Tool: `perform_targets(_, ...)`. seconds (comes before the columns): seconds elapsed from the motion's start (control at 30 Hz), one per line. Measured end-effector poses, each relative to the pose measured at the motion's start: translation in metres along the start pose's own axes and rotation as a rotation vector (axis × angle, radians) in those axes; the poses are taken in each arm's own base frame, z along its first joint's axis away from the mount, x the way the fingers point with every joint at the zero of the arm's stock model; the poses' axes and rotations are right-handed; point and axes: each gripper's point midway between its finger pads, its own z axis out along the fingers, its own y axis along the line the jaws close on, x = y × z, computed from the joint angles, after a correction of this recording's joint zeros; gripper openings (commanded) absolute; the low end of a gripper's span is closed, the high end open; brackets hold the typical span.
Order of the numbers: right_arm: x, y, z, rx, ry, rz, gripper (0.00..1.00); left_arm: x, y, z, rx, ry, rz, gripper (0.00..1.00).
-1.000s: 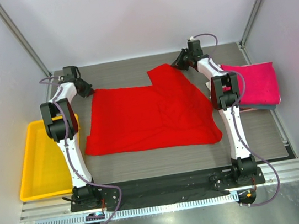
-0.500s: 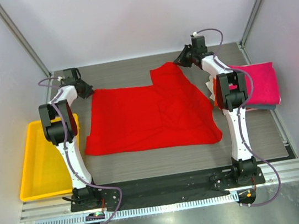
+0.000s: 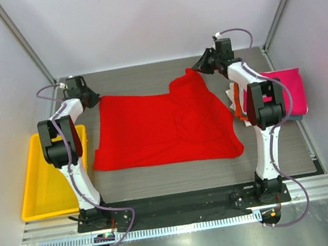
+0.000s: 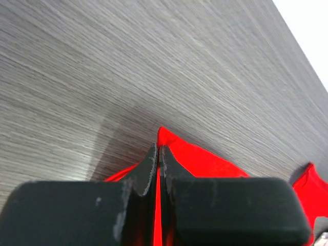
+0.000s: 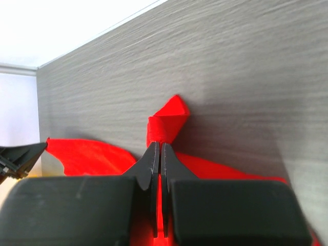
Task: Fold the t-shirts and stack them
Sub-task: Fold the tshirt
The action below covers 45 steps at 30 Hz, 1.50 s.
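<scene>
Red t-shirt [image 3: 158,127] spread flat; left tool [image 4: 158,148] clamped on far-left corner, right tool [image 5: 158,146] clamped on far-right corner.

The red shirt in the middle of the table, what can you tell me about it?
The red shirt is plain, bright red soft cloth, spread mostly flat with slight wrinkles on the grey table. Its far left corner is pinched in the shut left gripper. Its far right corner, bunched and folded over, is pinched in the shut right gripper. The near edge lies loose on the table.
</scene>
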Motion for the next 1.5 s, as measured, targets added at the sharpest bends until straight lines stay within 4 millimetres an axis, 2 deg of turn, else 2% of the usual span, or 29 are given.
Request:
perform_targets(0.2, 0.005, 0.012, -0.033, -0.006, -0.008, -0.030, 0.01, 0.004, 0.004, -0.016, 0.023, -0.038, -0.011, 0.00)
perform_targets(0.33, 0.002, 0.026, -0.063, -0.018, -0.035, -0.065, 0.01, 0.006, 0.007, -0.028, 0.038, -0.065, -0.033, 0.00)
perform_targets(0.47, -0.002, 0.042, -0.092, -0.039, -0.066, -0.101, 0.01, 0.002, 0.003, -0.039, 0.059, -0.093, -0.051, 0.00)
perform_targets(0.57, 0.002, 0.046, -0.108, -0.041, -0.074, -0.115, 0.01, 0.000, 0.001, -0.050, 0.074, -0.111, -0.061, 0.00)
perform_targets(0.83, 0.032, 0.039, -0.152, 0.006, -0.041, -0.134, 0.01, 0.009, 0.006, -0.078, 0.082, -0.143, -0.125, 0.00)
perform_targets(1.13, 0.040, 0.056, -0.203, -0.005, -0.065, -0.165, 0.01, 0.006, 0.022, -0.099, 0.034, -0.207, -0.138, 0.00)
perform_targets(1.3, 0.063, 0.048, -0.217, 0.013, -0.030, -0.161, 0.01, 0.011, 0.036, -0.100, 0.013, -0.206, -0.151, 0.00)
perform_targets(1.5, 0.094, 0.033, -0.232, 0.043, 0.020, -0.142, 0.01, 0.030, 0.050, -0.108, -0.001, -0.187, -0.153, 0.00)
